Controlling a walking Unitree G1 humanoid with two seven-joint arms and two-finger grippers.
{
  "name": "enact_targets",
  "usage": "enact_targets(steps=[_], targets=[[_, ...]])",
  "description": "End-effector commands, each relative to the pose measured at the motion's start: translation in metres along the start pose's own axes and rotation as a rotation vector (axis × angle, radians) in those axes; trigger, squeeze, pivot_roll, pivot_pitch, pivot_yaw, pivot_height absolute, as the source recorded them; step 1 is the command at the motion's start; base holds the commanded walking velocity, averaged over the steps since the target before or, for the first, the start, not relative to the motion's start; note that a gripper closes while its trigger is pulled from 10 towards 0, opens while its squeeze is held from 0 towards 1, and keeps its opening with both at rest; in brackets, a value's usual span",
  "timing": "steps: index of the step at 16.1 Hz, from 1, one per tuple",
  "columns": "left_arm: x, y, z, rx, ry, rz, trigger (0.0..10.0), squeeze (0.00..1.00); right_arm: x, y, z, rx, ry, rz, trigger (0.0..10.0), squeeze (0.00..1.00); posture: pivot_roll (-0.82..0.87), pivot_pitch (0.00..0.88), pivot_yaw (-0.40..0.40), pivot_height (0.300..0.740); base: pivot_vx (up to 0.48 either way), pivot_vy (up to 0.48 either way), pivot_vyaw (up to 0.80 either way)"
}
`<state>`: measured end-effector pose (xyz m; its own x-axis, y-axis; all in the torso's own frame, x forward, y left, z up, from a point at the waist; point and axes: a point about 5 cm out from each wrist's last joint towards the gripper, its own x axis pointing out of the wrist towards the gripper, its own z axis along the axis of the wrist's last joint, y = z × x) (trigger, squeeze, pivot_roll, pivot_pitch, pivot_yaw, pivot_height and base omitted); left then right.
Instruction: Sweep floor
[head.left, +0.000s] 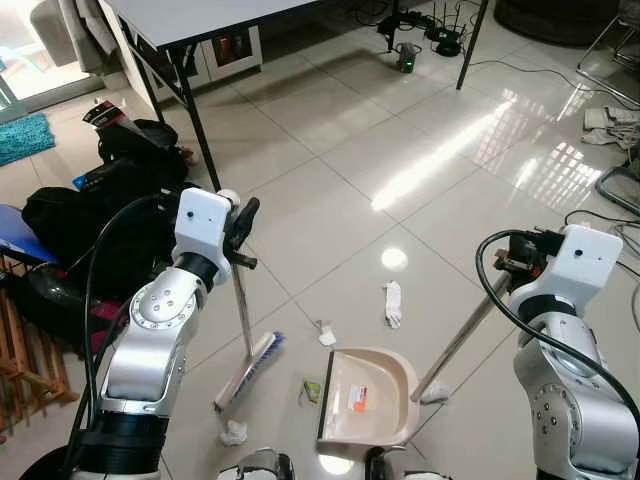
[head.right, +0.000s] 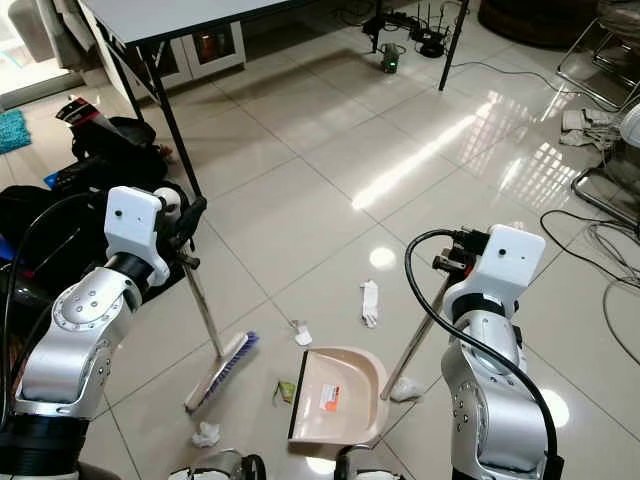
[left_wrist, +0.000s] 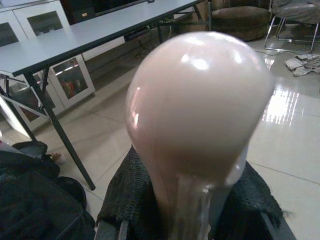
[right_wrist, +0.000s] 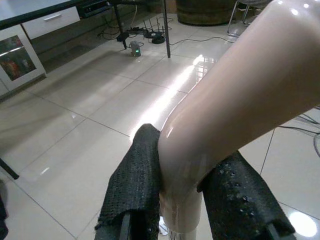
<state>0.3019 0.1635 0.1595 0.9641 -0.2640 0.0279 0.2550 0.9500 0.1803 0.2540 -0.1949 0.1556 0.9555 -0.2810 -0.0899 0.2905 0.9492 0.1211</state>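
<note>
My left gripper (head.left: 240, 232) is shut on the top of the broom handle (head.left: 241, 305); the broom head (head.left: 249, 371) with purple bristles rests on the tiles left of the dustpan. A beige dustpan (head.left: 366, 395) lies flat on the floor, its long handle (head.left: 462, 340) rising to my right gripper (head.left: 512, 262), which is shut on it. Crumpled white paper scraps lie around: one (head.left: 392, 303) beyond the pan, a small one (head.left: 326, 333) by its far left corner, one (head.left: 234, 432) near the broom head, one (head.left: 435, 393) at the pan's right. A greenish wrapper (head.left: 312, 390) lies left of the pan.
A grey table (head.left: 200, 15) on black legs stands at the back left, with black bags (head.left: 110, 190) piled beside it. Cables and a power strip (head.left: 440, 40) lie at the far back. Chair legs and cloth (head.left: 612, 125) sit at the right.
</note>
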Motion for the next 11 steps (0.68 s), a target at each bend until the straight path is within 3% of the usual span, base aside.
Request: enact_targets(steps=[1, 11], targets=[[-0.0013, -0.0010, 0.0030, 0.002, -0.011, -0.009, 10.0, 0.00, -0.0013, 0.0025, 0.0027, 0.006, -0.018, 0.017, 10.0, 0.00, -0.03, 0.103, 0.028, 0.740, 0.000, 0.000, 0.00], [-0.0017, -0.0025, 0.0027, -0.003, -0.011, -0.015, 10.0, 0.00, -0.0014, 0.0019, 0.0032, 0.006, -0.017, 0.016, 10.0, 0.00, -0.03, 0.116, 0.026, 0.740, -0.251, 0.000, 0.00]])
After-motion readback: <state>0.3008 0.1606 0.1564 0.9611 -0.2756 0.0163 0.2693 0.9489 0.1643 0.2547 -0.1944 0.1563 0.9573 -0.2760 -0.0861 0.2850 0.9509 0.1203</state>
